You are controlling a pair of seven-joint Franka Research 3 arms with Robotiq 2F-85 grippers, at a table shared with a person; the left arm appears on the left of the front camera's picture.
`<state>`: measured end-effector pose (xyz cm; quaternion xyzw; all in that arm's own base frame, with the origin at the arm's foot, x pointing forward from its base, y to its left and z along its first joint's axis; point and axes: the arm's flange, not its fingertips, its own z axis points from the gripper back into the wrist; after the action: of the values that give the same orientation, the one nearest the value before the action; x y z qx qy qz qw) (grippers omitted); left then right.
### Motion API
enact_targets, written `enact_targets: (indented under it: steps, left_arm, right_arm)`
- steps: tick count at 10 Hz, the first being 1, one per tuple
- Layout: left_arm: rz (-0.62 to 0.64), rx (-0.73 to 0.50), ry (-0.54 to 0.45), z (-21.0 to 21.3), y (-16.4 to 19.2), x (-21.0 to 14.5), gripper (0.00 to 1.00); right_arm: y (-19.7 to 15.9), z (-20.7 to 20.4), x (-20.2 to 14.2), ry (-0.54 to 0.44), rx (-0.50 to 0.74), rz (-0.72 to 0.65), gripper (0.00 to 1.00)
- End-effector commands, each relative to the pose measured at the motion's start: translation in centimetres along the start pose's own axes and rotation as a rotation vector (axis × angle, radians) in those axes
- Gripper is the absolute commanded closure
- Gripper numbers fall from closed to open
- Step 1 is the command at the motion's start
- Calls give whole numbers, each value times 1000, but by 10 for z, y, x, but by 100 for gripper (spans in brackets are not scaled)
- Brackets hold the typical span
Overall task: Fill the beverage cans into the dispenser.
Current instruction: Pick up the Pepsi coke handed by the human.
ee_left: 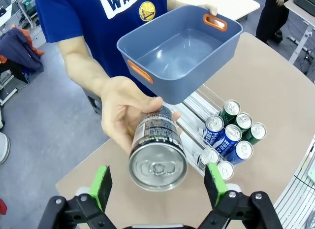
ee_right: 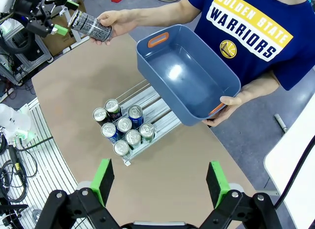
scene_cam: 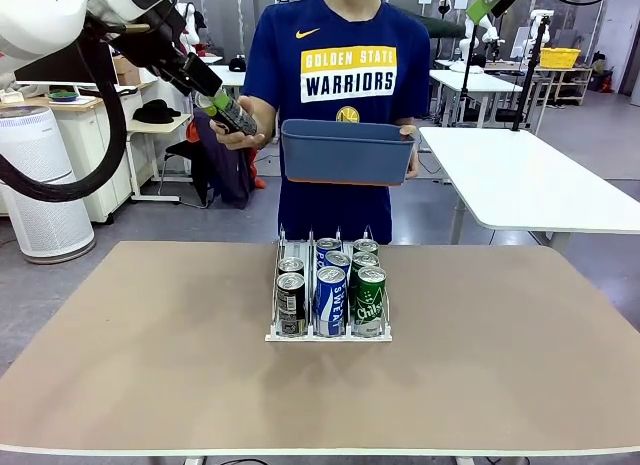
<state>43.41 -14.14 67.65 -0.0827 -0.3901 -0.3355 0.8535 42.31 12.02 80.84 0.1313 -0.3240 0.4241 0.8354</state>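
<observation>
Green pads [ee_left: 101, 187] of the left gripper [ee_left: 158, 183] stand wide apart on either side of a black can [ee_left: 157, 152], not closed on it; the person's hand [ee_left: 120, 111] holds it out, beside the empty blue-grey bin [ee_left: 182, 56]. Eight cans [scene_cam: 330, 297] stand in the dispenser [scene_cam: 327, 338] on the table [scene_cam: 150, 335]; this ninth one seems the last, for the shorter lane; the right gripper [ee_right: 160, 182] hangs open, empty.
</observation>
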Motion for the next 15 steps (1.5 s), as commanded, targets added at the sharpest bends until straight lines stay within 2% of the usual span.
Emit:
enact_targets:
  steps: [1,3,9,15]
  left_arm:
    - [-7,-49,-56,-10,9,-6,0]
    - [9,-70,-90,-17,13,-7,0]
    - [12,-111,-81,-34,23,-18,0]
    - [-8,-117,-79,-45,33,-11,0]
  right_arm:
    - [1,0,-1,-1,4,1,0]
    - [1,0,-1,-1,4,1,0]
    - [1,0,-1,-1,4,1,0]
    - [1,0,-1,-1,4,1,0]
